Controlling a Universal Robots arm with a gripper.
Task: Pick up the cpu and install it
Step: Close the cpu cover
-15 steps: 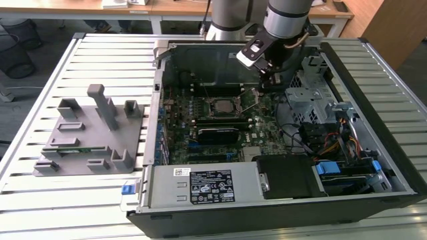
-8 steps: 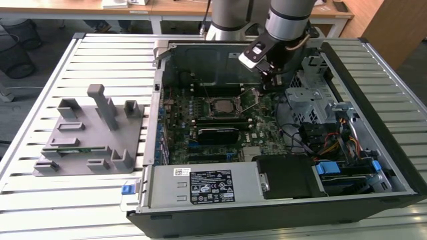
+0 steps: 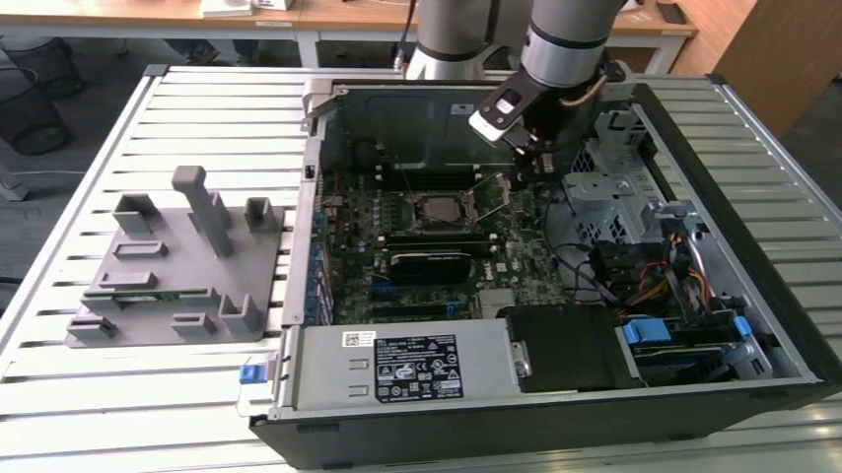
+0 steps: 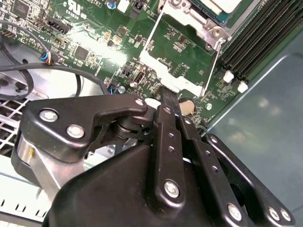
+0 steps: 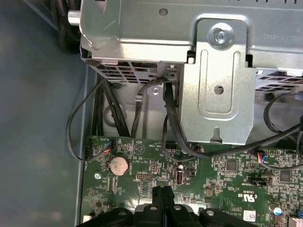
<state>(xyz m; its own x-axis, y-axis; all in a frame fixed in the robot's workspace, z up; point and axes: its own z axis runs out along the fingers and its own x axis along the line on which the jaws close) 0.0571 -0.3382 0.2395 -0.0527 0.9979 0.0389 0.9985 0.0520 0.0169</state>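
Observation:
The cpu (image 4: 226,4) is a pale silver square lying in the motherboard socket (image 3: 439,208), and only its corner shows in the second wrist view. The socket's metal load frame (image 4: 182,54) stands swung open, clear of the chip. My gripper (image 3: 531,166) hangs inside the case just to the exterior view's right of the socket. Its black fingers are pressed together in both wrist views, tip (image 4: 169,94) at the outer edge of the open frame. Nothing shows between them. In the first wrist view the gripper (image 5: 163,191) sits low over the green board.
The open computer case (image 3: 736,128) lies on a slatted table (image 3: 197,108). A silver drive cage (image 5: 213,71) and black cables (image 5: 170,113) crowd the gripper's far side. Memory slots (image 4: 255,42) flank the socket. A grey plastic holder (image 3: 177,266) with a green memory stick (image 3: 148,293) stands at the exterior view's left.

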